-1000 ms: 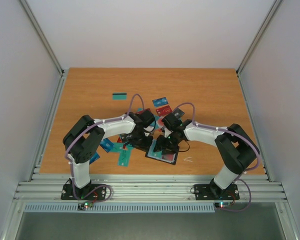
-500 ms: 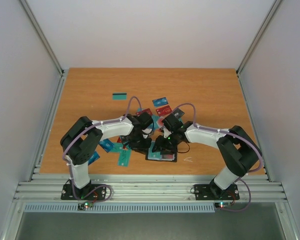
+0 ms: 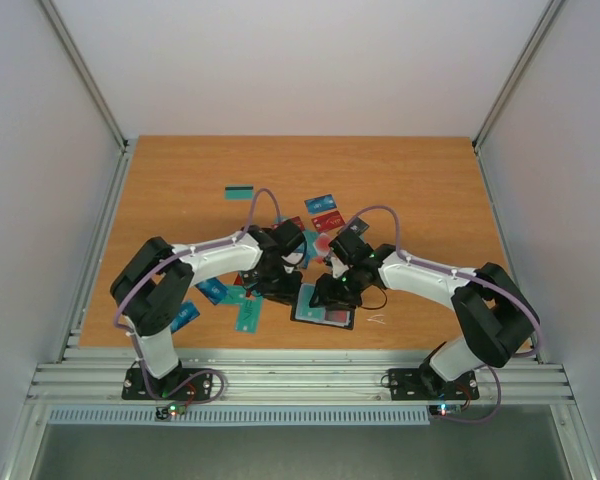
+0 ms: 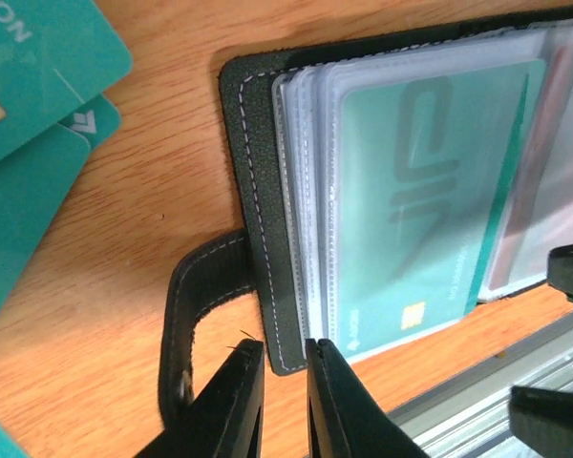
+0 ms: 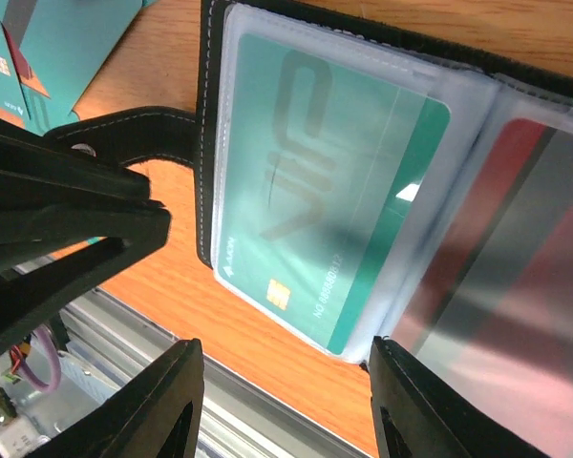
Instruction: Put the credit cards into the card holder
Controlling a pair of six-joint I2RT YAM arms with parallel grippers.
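- The loose cards (image 3: 248, 315) lie on the table (image 3: 410, 170) to the left of the card holder and behind it. Some teal ones are just beside my left gripper, so I judge my left arm (image 3: 205, 255) the nearer one for fetching the next.
- That arm reaches in low from the left, elbow bent, wrist aimed rightward at the holder's left edge.
- My left gripper (image 4: 285, 358) is nearly closed, leaving only a thin slit. A corner of the card holder (image 4: 253, 191) shows in that slit, with its strap (image 4: 186, 315) just beside. I cannot tell whether I pinch the cover or merely hang over it.
- The holder lies open and flat near the table's front edge, between my two grippers, its pages spread left to right. A teal card (image 4: 420, 191) sits in the top clear sleeve (image 4: 315, 191), long axis running away from my left fingertips. A red card (image 5: 525, 219) shows in the right page.
- My right gripper (image 5: 285, 348) stands about half open over the holder's near edge, gripping nothing.
- My right arm (image 3: 430, 280) slants in from the right.
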